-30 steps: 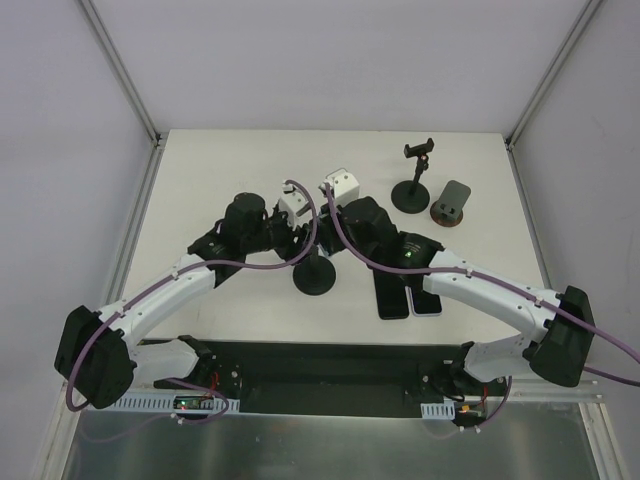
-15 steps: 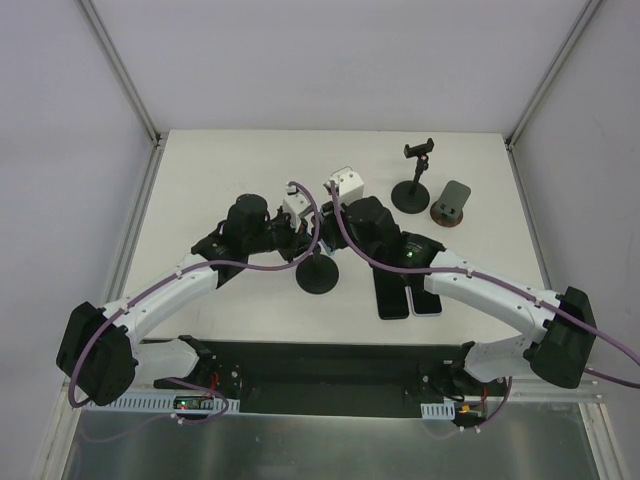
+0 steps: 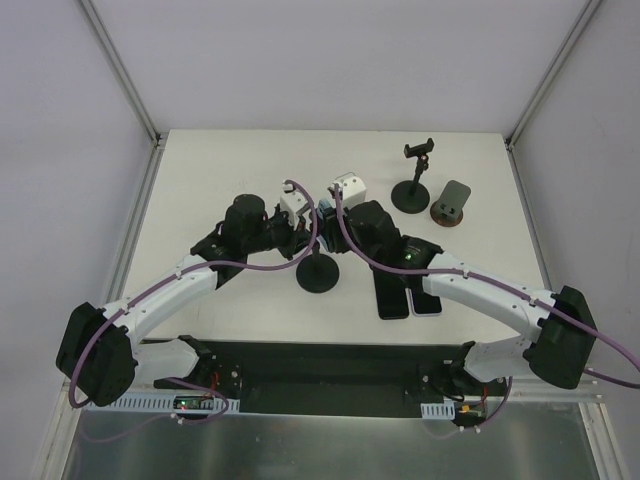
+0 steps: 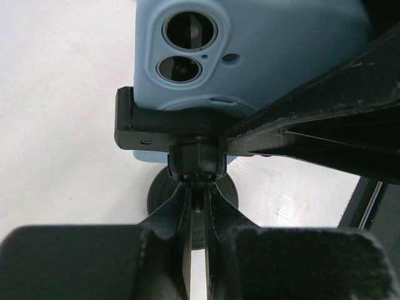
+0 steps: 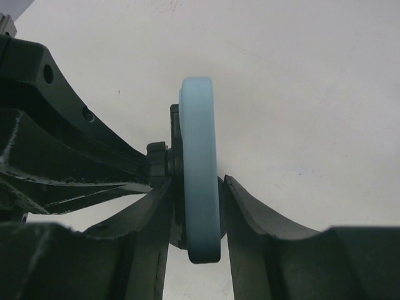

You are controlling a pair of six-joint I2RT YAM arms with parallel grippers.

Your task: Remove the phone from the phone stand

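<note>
Since both arms are bunched up over the middle of the counter, the overhead view mostly just shows the left arm and right arm meeting above the round black base of the phone stand. Two dark handsets lie flat just right of it. A spare stand and a grey holder sit further back.

Left wrist cam: the light blue phone sits in the stand's black clamp, camera lenses facing this way. The left fingers are pinched tight on the thin stem right under the ball joint.

Right wrist cam: the phone is edge-on and upright, with the right fingers partly spread either side of it, close in. They're not actually squeezing it.
</note>
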